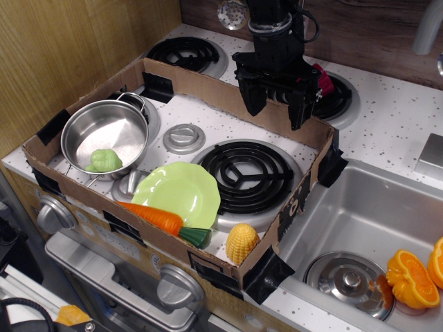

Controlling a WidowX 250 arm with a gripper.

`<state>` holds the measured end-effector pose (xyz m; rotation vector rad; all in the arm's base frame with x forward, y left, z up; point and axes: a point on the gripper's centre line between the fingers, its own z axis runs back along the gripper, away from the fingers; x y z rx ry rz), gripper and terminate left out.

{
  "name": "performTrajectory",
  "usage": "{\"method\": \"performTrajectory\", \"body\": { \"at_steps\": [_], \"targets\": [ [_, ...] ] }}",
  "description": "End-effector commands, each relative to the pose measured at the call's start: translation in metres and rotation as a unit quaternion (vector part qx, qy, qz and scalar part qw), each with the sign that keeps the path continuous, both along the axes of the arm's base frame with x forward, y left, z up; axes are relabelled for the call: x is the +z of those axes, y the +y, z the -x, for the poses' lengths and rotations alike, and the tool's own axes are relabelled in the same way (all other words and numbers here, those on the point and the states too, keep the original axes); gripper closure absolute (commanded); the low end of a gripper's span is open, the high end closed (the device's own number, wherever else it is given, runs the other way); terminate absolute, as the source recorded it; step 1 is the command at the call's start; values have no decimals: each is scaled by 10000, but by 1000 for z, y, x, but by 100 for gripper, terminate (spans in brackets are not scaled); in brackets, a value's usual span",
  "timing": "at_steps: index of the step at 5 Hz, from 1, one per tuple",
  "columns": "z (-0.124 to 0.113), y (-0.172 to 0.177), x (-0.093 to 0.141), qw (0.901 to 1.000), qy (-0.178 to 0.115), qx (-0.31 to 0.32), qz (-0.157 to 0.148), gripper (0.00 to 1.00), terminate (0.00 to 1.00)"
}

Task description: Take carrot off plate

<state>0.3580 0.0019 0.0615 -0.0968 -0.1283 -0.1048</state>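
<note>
Carrot (160, 218) and hand (278, 102) were well apart: the black hand hung at the back of the toy stove, above the rear wall of the cardboard tray (208, 88), its arm coming straight down from the top of the view. Both fingers pointed downward with a wide gap between them and nothing held. Just behind it sat the rear right burner (337, 97), with something pink-red peeking out beside the hand.

Toward the front, the big black coil burner (247, 174) lay inside the cardboard walls, and to its left the lime-green plate (181, 190) rested partly over the burner's rim. The carrot lay along the plate's front edge, orange body pointing left, dark green stem end to the right, pressed against the cardboard front wall. Whether it still touched the plate I couldn't say for sure. A yellow corn cob (242, 242) stood just right of the stem.

At the left, the steel pot (105, 135) held a small pale green vegetable (105, 160). Off to the right, the sink (360, 228) held orange slices (414, 277) beside its drain.
</note>
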Motion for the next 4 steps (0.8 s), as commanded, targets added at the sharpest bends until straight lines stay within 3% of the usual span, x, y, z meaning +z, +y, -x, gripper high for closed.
{"method": "performTrajectory", "body": {
  "at_steps": [1, 2, 3, 4],
  "targets": [
    [0, 0, 0, 10000, 0, 0, 0, 0, 0],
    [12, 8, 2, 9923, -315, 1195, -36, 0, 0],
    [20, 9, 7, 9687, -465, 2418, -328, 0, 0],
    [26, 14, 17, 9334, -221, 3565, -334, 0, 0]
  ]
}}
